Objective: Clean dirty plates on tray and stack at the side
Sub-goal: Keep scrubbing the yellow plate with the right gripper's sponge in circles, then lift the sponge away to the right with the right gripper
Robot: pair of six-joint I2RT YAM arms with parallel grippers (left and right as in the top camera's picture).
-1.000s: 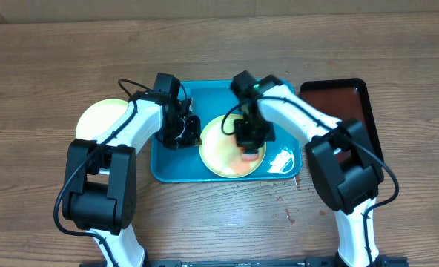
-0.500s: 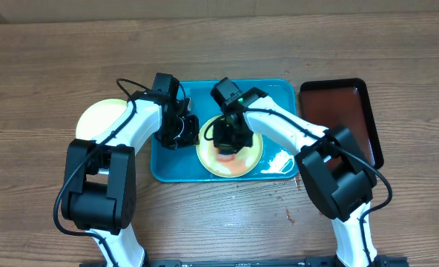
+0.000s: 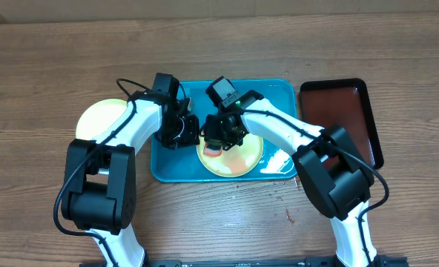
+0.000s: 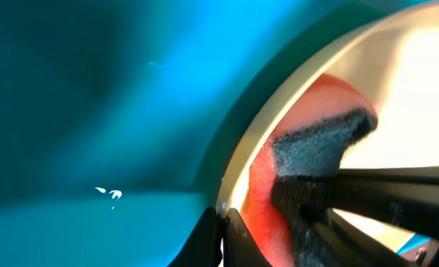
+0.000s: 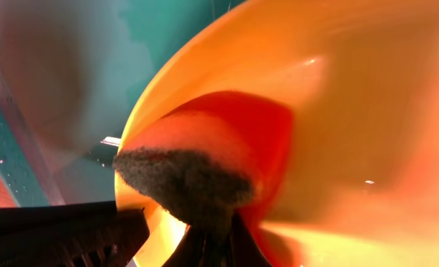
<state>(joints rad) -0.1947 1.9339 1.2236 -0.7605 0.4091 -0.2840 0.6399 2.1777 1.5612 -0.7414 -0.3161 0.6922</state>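
Scrubbing looks to be the step in hand. The plate [image 3: 242, 159] lies in the tray [image 3: 279, 93], toward the tray's 6 o'clock edge, and is cream with a reddish tint on its face. The left claw [image 3: 193, 138] is clenched on the plate's rim at the plate's 9 o'clock, and the left wrist view shows its fingertips [image 4: 207, 236] pinched over the rim edge. The right claw [image 3: 218, 139] is grasping a sponge [image 5: 205, 141], orange with a dark scouring face. The sponge is pressed onto the plate just inside that same 9 o'clock rim, so the two claws sit just beside each other.

From the right claw, most of the plate's face lies toward 3 o'clock, so I judge the next stroke should run that way, away from the left claw. The plate is round, so no axis matters. A second plate [image 3: 97, 117] rests on the desk [image 3: 56, 59] at the tray's 9 o'clock, nearer the left arm
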